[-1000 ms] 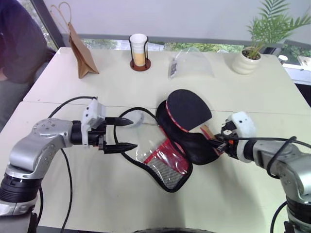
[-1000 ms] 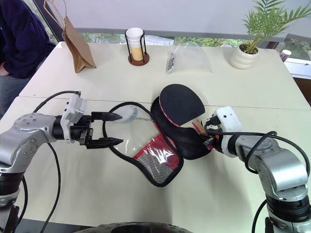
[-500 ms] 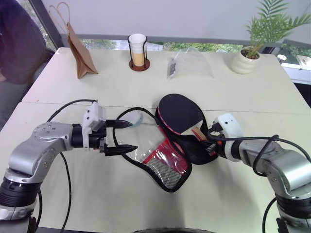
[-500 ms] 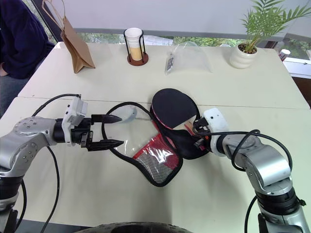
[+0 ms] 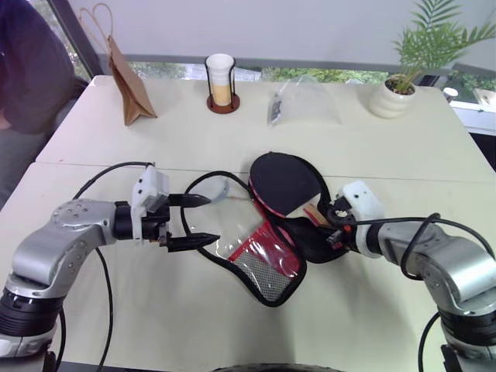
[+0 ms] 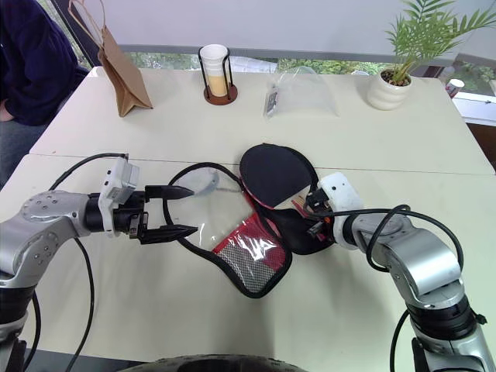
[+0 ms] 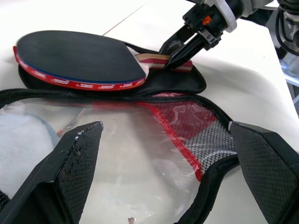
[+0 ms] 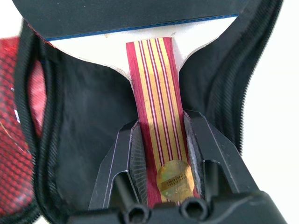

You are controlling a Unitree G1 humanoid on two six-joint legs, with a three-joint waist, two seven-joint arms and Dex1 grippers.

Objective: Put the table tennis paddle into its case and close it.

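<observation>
The table tennis paddle (image 5: 285,178) has its black face up and hangs tilted over the open case's black half (image 5: 314,239). My right gripper (image 8: 161,128) is shut on the striped wooden handle (image 8: 156,98); in the left wrist view this gripper (image 7: 174,50) pinches the handle just above the case's edge. The case (image 5: 263,263) lies unzipped on the table, with its red mesh panel (image 7: 187,119) and a clear sheet turned up. My left gripper (image 5: 211,218) stands open at the case's left edge and holds nothing, its fingers (image 7: 70,154) wide apart.
A brown paper bag (image 5: 128,81), a cup on a coaster (image 5: 221,77), a clear plastic bag (image 5: 304,105) and a potted plant (image 5: 394,93) stand along the far side. A person (image 5: 27,70) sits at the far left. Black cables loop by the left arm.
My right gripper and the paddle have shifted a little left, further over the case, and the paddle face lies flatter. My left gripper has stayed open in place.
</observation>
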